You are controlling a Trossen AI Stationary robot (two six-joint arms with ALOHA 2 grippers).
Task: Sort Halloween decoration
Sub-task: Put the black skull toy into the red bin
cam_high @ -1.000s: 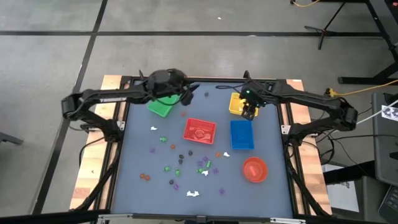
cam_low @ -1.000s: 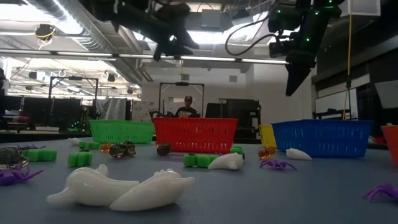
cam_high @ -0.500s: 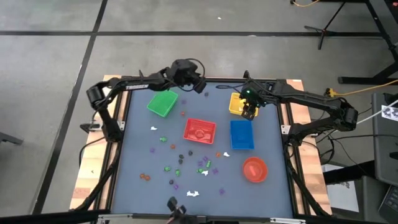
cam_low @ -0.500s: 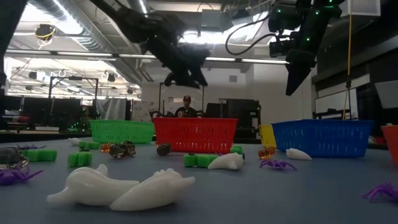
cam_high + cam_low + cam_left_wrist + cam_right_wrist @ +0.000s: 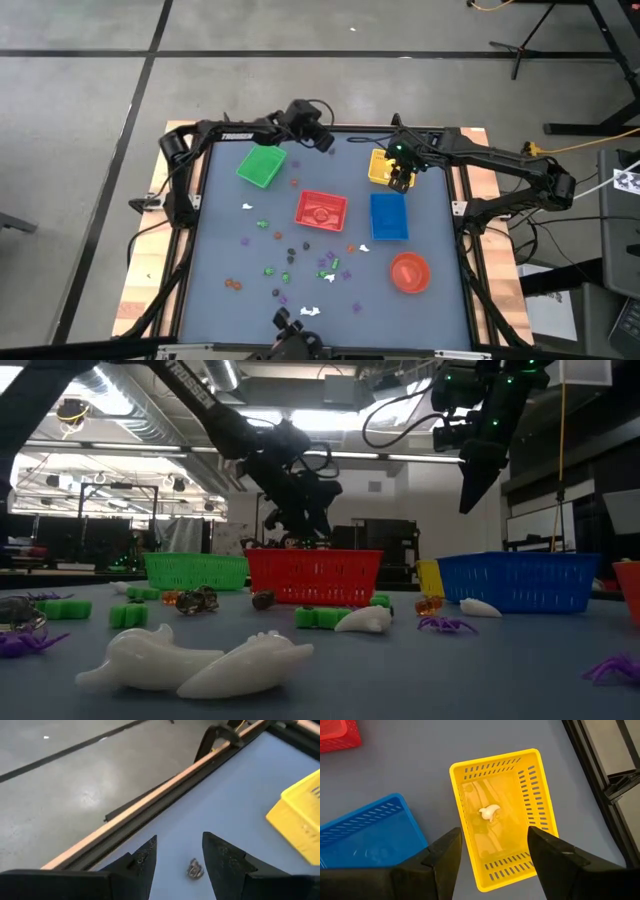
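Two arms are over the far end of your table. Left gripper point(image 5: 327, 143) hangs near the far edge, betw. the square green plastic basket point(image 5: 261, 165) and the square yellow plastic basket point(image 5: 381, 166); its fingers point(image 5: 220, 857) stand apart w/ nothing betw. them, and a small dark-grey trinket point(image 5: 195, 869) lies on the blue-grey tabletop point(image 5: 220, 240) right below the gap. Right gripper point(image 5: 401, 181) hovers above the yellow basket, fingers point(image 5: 445, 852) spread wide, holding nothing. Look in that basket: one small white trinket point(image 5: 489, 812) lies on its floor. Beside it you've got the blue plastic basket point(image 5: 388, 216), w/ the red plastic basket point(image 5: 321, 210) at mid-table and the round red bowl point(image 5: 408, 272) nearer the front right. Most of the Halloween trinkets point(image 5: 285, 268), green, purple, orange, white and black, are scattered loose on the table's front half, in front of the red basket, well apart from both grippers. Low view shows two white ghost-like pieces point(image 5: 195, 662) lying close to the camera, touching each other.
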